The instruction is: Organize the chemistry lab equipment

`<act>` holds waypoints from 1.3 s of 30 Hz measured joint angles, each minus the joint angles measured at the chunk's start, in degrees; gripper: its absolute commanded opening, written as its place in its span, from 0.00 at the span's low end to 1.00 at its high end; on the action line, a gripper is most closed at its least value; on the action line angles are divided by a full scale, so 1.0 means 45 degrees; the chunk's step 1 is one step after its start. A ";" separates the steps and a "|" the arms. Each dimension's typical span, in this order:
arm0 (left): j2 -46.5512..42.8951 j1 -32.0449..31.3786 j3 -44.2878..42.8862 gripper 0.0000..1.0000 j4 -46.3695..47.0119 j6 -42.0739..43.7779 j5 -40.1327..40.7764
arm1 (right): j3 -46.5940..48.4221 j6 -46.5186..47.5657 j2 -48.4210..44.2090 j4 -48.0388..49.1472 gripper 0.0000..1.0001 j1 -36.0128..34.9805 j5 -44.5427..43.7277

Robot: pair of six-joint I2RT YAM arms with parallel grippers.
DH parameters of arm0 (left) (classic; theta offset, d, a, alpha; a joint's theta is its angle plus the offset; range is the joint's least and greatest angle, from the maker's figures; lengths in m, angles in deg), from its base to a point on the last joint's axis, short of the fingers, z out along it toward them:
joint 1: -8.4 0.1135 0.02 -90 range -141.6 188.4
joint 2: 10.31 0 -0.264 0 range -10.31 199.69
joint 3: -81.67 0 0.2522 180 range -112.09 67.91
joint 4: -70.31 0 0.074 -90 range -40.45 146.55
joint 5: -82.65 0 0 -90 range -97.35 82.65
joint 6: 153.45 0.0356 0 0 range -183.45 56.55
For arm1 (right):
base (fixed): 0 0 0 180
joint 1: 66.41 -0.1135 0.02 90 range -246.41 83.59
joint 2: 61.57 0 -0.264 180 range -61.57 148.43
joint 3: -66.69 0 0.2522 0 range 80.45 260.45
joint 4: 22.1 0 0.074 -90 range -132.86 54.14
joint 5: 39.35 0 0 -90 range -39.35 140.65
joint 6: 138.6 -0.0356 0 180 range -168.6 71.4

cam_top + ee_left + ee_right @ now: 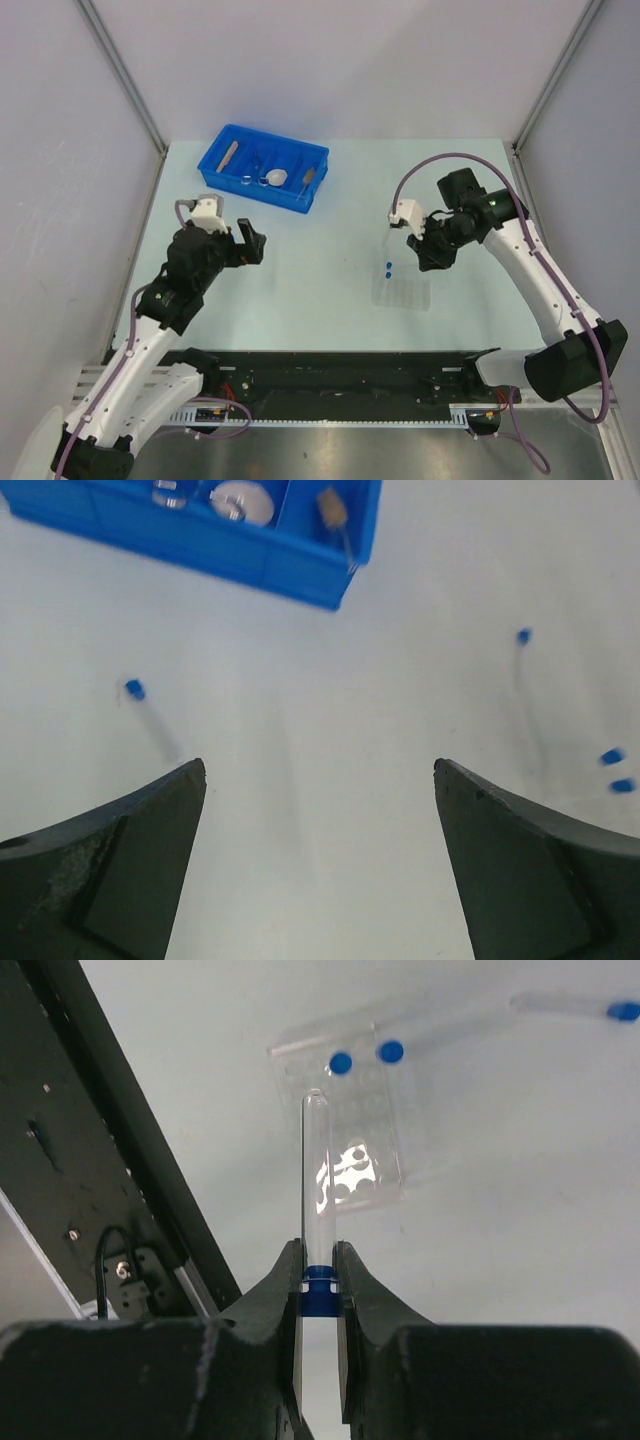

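Pinching one small clear tube (316, 1180) in the right gripper (318, 1270), with both fingers pressed tight on the sides of its blue cap and the round glass end sticking straight out past the fingertips. Held up in the air close to the clear tube rack (345, 1130), near the corner with the caps. Down flat on the pale table (320, 325), that same rack, with two blue-capped tubes (341, 1062) standing side by side in holes at one corner. Past the rack in the right wrist view, a far tube (570, 1005) lying on its side on the table, blue cap at one end. Spread wide apart on the left gripper (320, 770), with nothing between the two dark fingers (130, 870), only bare table below. Ahead of those fingers and a bit to the left, a near tube (150, 715) lying down with its blue cap pointing away; maybe the same as the far tube, cannot tell. At the far left of the table, well apart from the rack, the large blue bin (265, 167). Inside it, the flat wooden stick (229, 154) at the left end, the thin brown-handled tool (308, 179) at the right end, and between them the shiny metal tongs (248, 179) and the small white round dish (277, 178).
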 measured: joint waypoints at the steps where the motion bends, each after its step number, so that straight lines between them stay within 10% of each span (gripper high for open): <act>1: 0.0126 0.0005 0.0005 1.00 -0.0393 0.0452 0.0024 | 0.0000 0.0228 0.0000 -0.0262 0.11 0.0136 -0.0136; 39: 0.0117 0.0010 0.0369 1.00 -0.1457 0.3094 0.0646 | -0.0005 0.0510 0.4823 -0.1117 0.12 -0.0976 -0.5940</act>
